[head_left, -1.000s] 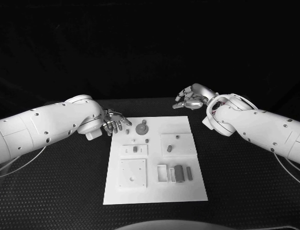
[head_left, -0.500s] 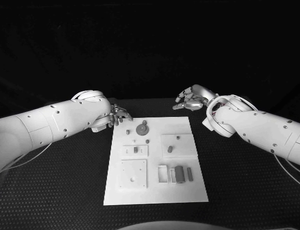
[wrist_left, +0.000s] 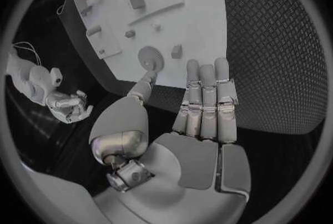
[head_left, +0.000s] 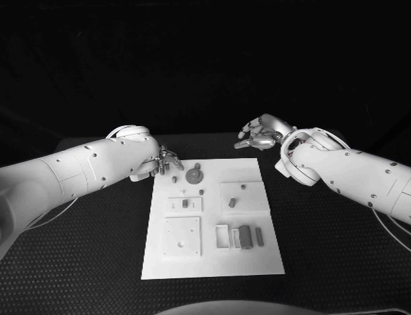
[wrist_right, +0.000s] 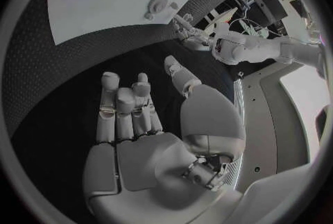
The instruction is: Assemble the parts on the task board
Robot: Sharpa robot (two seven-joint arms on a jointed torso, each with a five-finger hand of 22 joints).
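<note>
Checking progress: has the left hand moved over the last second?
Yes. The left hand has shifted toward the far left corner of the task board, closer to the round part.

A robotics lab or test bench: a white task board (head_left: 215, 223) with small grey parts (head_left: 196, 176) lies on a black textured table (head_left: 92, 262). Beyond the table, the right wrist view shows cluttered equipment racks (wrist_right: 267, 4).

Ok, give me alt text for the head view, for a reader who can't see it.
A white task board lies mid-table with small grey parts on it. The left hand hovers at its far left corner by a round part; the right hand hangs open beyond its far edge.
</note>
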